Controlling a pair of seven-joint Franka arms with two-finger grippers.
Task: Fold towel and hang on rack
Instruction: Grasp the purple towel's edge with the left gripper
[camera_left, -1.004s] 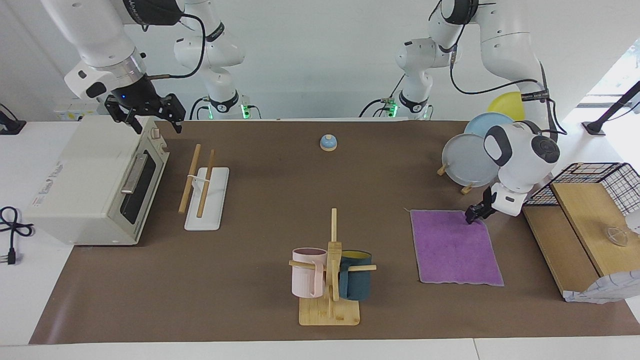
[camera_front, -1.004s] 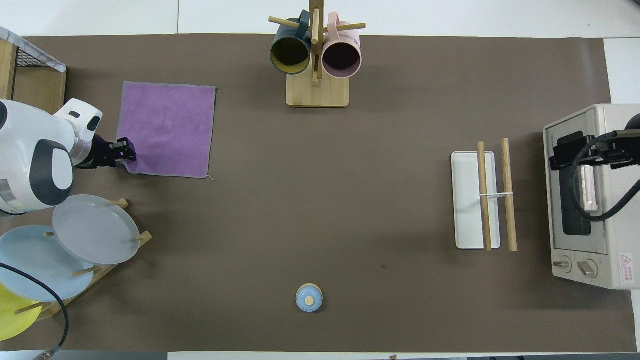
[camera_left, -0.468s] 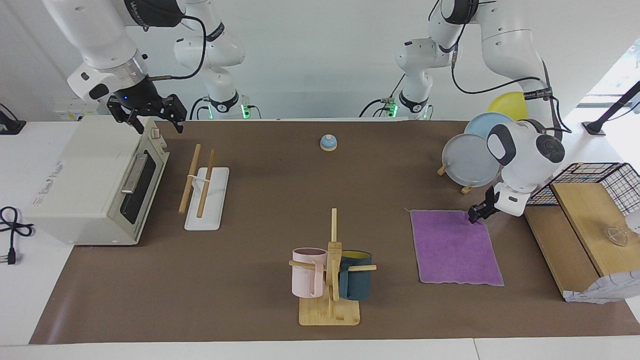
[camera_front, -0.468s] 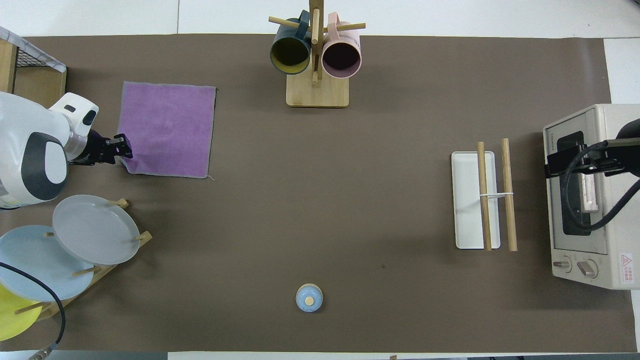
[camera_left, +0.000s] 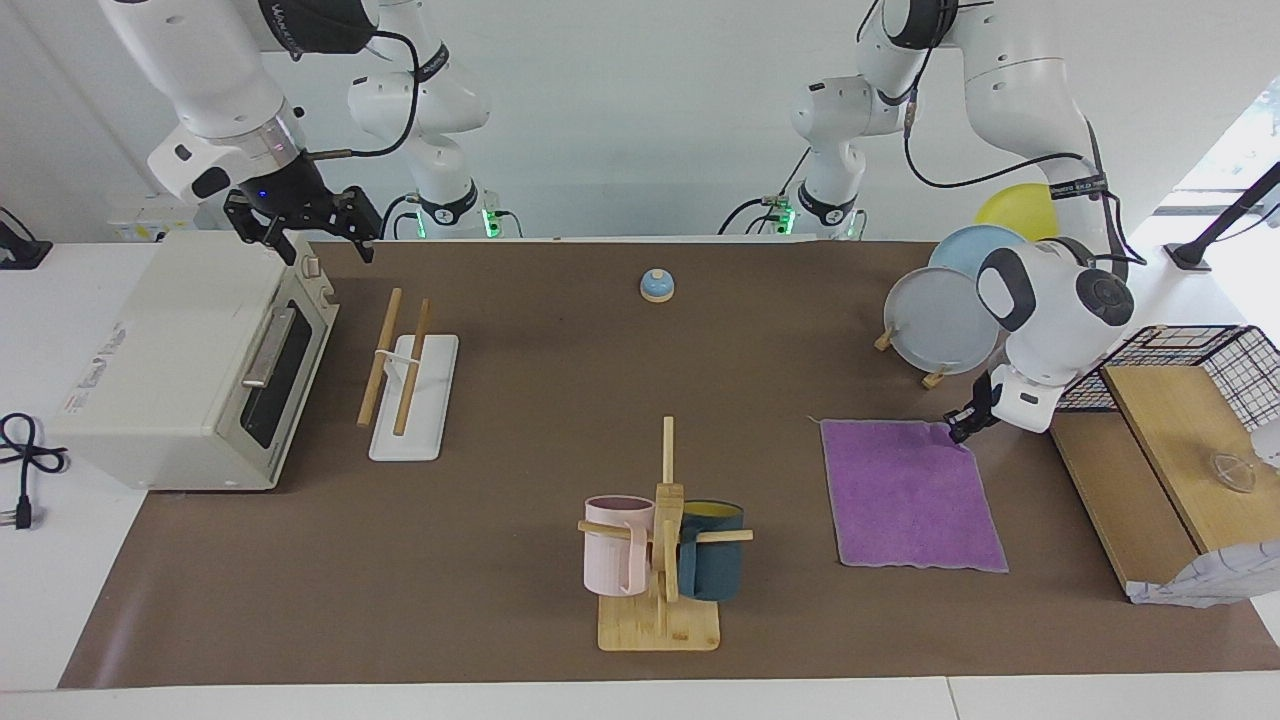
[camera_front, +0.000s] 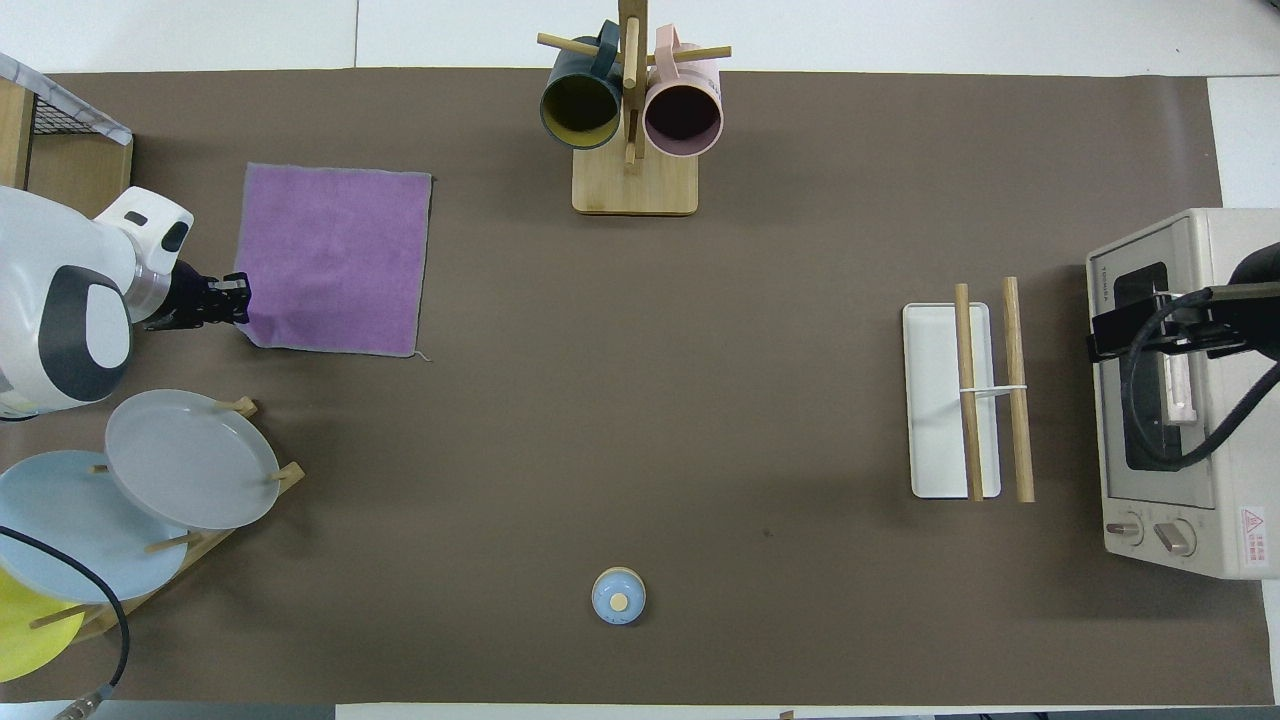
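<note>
Facing view: left gripper (camera_left: 959, 430) down at table level, fingertips pinched together on the corner of the towel (camera_left: 912, 494) that lies nearest the robots and toward the left arm's end of the table. That corner looks slightly puckered at the fingertips; rest of the towel lies flat, purple face up, on the brown mat (camera_left: 560, 400). Overhead view agrees: left gripper (camera_front: 238, 300) at the towel (camera_front: 335, 258) edge, wrist coming in low from the side, just beside the plate stand (camera_front: 180, 480). Right gripper (camera_left: 305, 228) up in the air over the corner of the toaster oven (camera_left: 190, 350), fingers spread wide, holding nothing, touching nothing; this arm waits. In the overhead view the right gripper (camera_front: 1150, 325) hangs above the oven (camera_front: 1190, 400) door. Rack (camera_left: 408, 378) stands between the oven and the table's middle, two wooden rods on a white base, nothing draped on it, well apart from the towel. Mug tree (camera_left: 662, 545) with a pink and a dark mug stands between rack and towel, farther from the robots. Small blue bell (camera_left: 657, 285) sits near the robots' edge.
</note>
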